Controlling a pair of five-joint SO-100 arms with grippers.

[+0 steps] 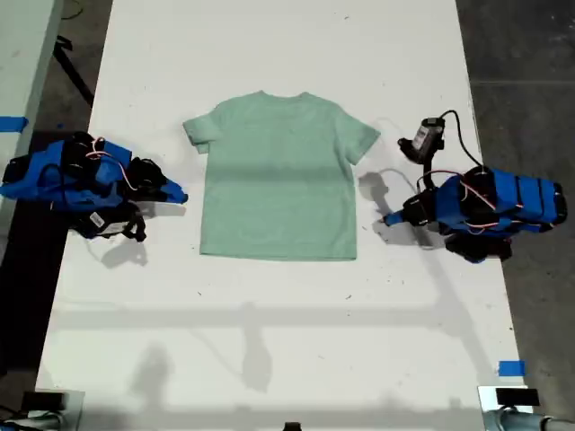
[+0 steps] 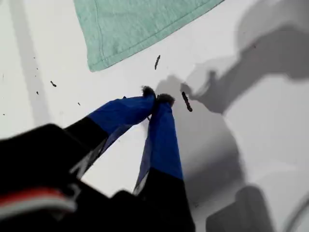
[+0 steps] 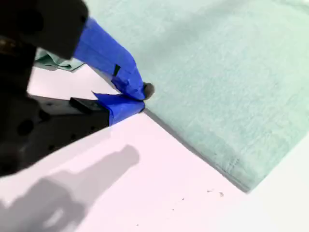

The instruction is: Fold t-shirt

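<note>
T-shirt (image 1: 277,175) lying just beyond both sets of jaws, untouched by either.

Jaws of my first gripper (image 2: 155,98) closed tip to tip, nothing between them, low over the white table (image 1: 269,341). A dark speck (image 2: 187,101) on the table right beside the tips. One hemmed corner of the shirt ahead, apart from the tips. In the exterior view, this gripper (image 1: 388,218) at about 4 o'clock from the shirt's middle, near the bottom hem corner on that side.

Jaws of my second gripper (image 3: 142,96) also closed, blue-taped tips together at the shirt's side edge, gripping no fabric as far as can be seen. In the exterior view, this gripper (image 1: 182,196) at 9 o'clock from the shirt, just beside its edge.

Shirt itself spread flat, collar toward 12 o'clock in the exterior view, sleeves out to both sides.

Farther out: small black device (image 1: 422,139) with a cable at 2 o'clock from the shirt, and a blue tape strip (image 1: 510,368) near the table's edge at 5 o'clock.
</note>
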